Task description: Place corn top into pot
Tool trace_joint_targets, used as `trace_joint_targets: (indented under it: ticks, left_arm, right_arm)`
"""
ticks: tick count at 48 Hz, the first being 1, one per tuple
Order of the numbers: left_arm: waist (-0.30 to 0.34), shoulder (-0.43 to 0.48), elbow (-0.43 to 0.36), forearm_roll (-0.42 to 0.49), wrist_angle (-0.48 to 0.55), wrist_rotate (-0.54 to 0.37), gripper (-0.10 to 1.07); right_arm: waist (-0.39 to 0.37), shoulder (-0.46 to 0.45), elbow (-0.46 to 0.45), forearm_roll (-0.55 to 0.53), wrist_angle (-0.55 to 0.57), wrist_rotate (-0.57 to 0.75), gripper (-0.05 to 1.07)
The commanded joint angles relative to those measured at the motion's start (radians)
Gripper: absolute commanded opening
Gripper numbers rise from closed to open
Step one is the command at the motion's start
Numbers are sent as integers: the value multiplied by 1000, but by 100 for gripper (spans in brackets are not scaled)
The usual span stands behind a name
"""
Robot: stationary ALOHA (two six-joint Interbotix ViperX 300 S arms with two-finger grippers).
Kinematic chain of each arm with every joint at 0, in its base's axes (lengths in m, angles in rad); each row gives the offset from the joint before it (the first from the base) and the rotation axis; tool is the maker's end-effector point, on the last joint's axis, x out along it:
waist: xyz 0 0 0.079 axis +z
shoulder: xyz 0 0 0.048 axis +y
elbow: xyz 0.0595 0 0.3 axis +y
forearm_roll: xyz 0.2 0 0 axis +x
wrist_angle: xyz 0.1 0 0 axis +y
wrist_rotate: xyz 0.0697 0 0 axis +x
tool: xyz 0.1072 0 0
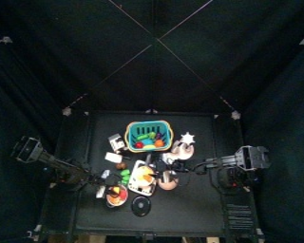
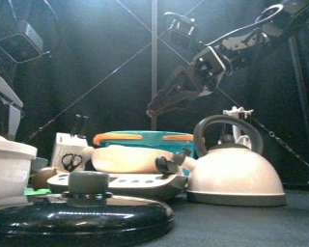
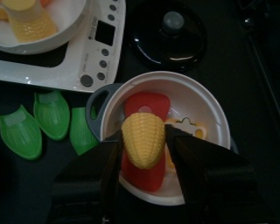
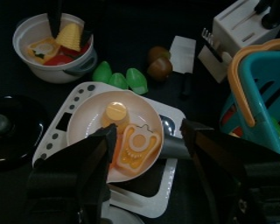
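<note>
Foreground: black lid (image 2: 80, 214) lies at the desk's (image 1: 85, 128) front edge, closest to the front camera.
Left hand: the left hand (image 3: 146, 162) hangs over the white pot (image 3: 219, 114), its jaws pinching the corn top (image 3: 143, 138) by the sides.
Corn top: yellow cone, tip pointing back toward the wrist, directly above the pot's mouth and not yet released; a red piece (image 3: 143, 179) already lies inside, beneath it.
Pot: near the desk's front edge, left of middle as the overhead view suggests; green husk leaves (image 3: 49, 114) lie just beside it.
Doing it well: lowering the cone until it sits inside the rim looks wise, then parting the jaws only enough to let go, so it settles on the red piece rather than bouncing out. Lifting straight up should keep the jaws off the rim.
Right hand: the right hand (image 4: 146, 131) hovers high with jaws spread and empty, over a white frying pan of yellow pieces.
Back middle: teal basket (image 4: 265, 87), then a white kettle (image 2: 235, 172) to its right.
</note>
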Motion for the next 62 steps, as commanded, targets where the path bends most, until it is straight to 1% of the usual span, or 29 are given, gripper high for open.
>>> trace_joint_targets:
  ticks: [1, 9, 14, 22, 29, 42, 51, 62]
  left_arm:
    - [-3, 3, -31, -15, 18, 2, 61]
    - [-3, -5, -31, -64, 61, 2, 64]
    - [-3, -15, -32, -97, 74, 8, 70]
    - [-3, -34, -35, -104, 97, 11, 84]
    - [-3, -46, -44, -95, 103, 12, 90]
    - [-3, -75, -54, -58, 100, 12, 91]
    - [-3, -121, -49, -2, 94, 9, 91]
    - [6, -130, -48, 15, 84, 12, 90]
  right_arm:
    - [-5, -20, -17, 3, -9, 3, 92]
    - [-11, -12, -15, 3, -9, 2, 92]
    - [-12, 0, -17, 3, -9, 3, 92]
    - [-15, 9, -20, 0, -9, 3, 92]
    - [-14, 9, -18, 0, -6, 3, 92]
    - [-14, 9, -15, 0, -3, 2, 92]
    - [-14, 9, -15, 0, -3, 3, 92]
    - [-12, 9, -17, 0, -3, 2, 92]
